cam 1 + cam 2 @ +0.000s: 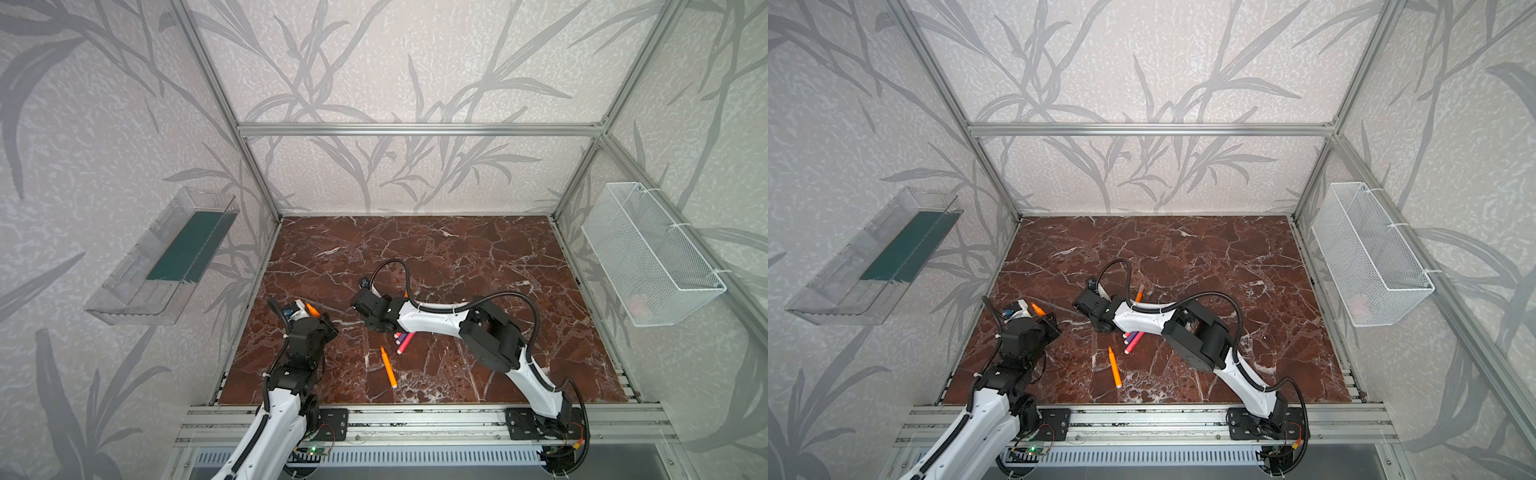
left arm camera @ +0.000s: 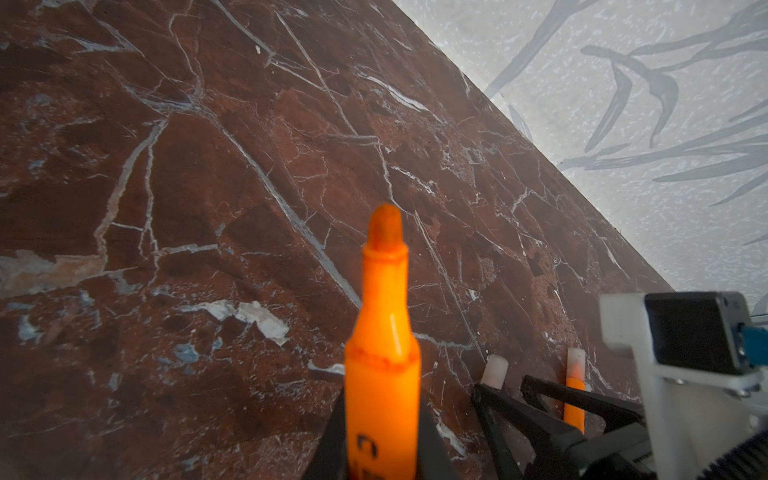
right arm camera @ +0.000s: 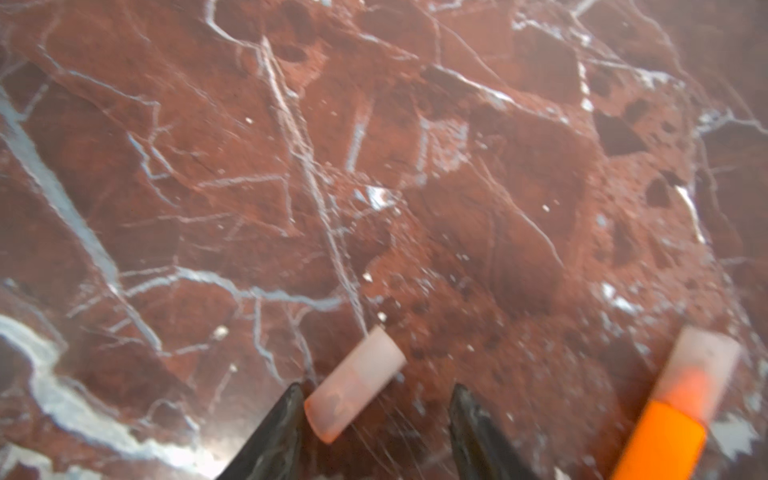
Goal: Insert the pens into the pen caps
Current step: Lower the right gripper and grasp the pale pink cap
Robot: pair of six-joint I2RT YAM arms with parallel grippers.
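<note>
My left gripper (image 2: 382, 451) is shut on an orange pen (image 2: 384, 332), whose bare pointed tip sticks out ahead of the jaws; in both top views it hangs at the table's left (image 1: 316, 314). My right gripper (image 3: 376, 415) is low over the marble and open. A pale pen cap (image 3: 357, 386) lies on the table between its fingers, close to one of them and apart from the other. Beside it lies an orange pen wearing a cap (image 3: 681, 399). Another orange pen (image 1: 388, 368) lies loose near the front. Pink and purple pens (image 1: 404, 340) lie partly under the right arm.
The brown marble table (image 1: 478, 257) is fenced by aluminium posts. A clear tray (image 1: 162, 257) hangs on the left wall. A white mesh basket (image 1: 652, 253) hangs on the right wall. The right forearm (image 1: 428, 318) reaches across the middle.
</note>
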